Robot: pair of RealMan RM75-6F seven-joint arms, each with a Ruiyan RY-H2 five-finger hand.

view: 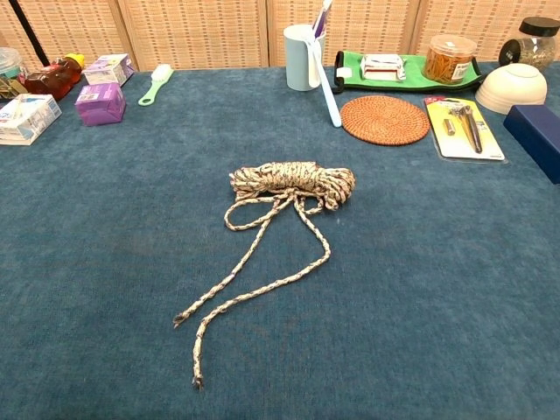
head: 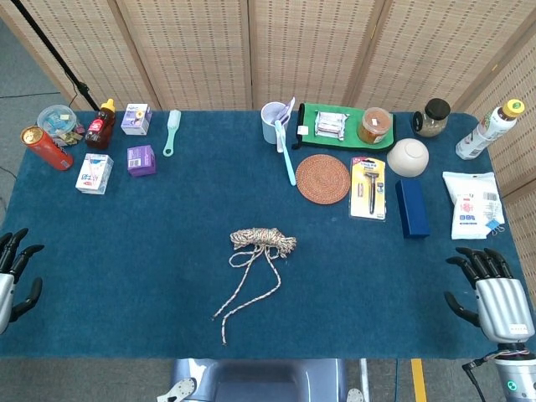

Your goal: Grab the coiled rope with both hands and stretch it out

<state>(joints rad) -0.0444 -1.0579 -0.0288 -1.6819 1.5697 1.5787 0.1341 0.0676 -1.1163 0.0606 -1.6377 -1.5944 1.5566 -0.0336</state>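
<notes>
The coiled rope (head: pixel 263 241) lies in the middle of the blue tablecloth, a speckled beige bundle with two loose tails trailing toward the front edge. The chest view shows the same rope (view: pixel 291 182) close up, untouched. My left hand (head: pixel 10 280) hovers at the far left edge of the table, fingers apart and empty. My right hand (head: pixel 494 297) sits at the front right corner, fingers spread, holding nothing. Both hands are far from the rope. Neither hand shows in the chest view.
Along the back stand a white cup (head: pixel 274 121), a green tray (head: pixel 307 121), a woven coaster (head: pixel 322 178), a razor pack (head: pixel 368 188), a bowl (head: pixel 407 157) and a dark blue box (head: pixel 411 208). Purple boxes (head: pixel 141 159), a can (head: pixel 46 147) and bottles fill the back left.
</notes>
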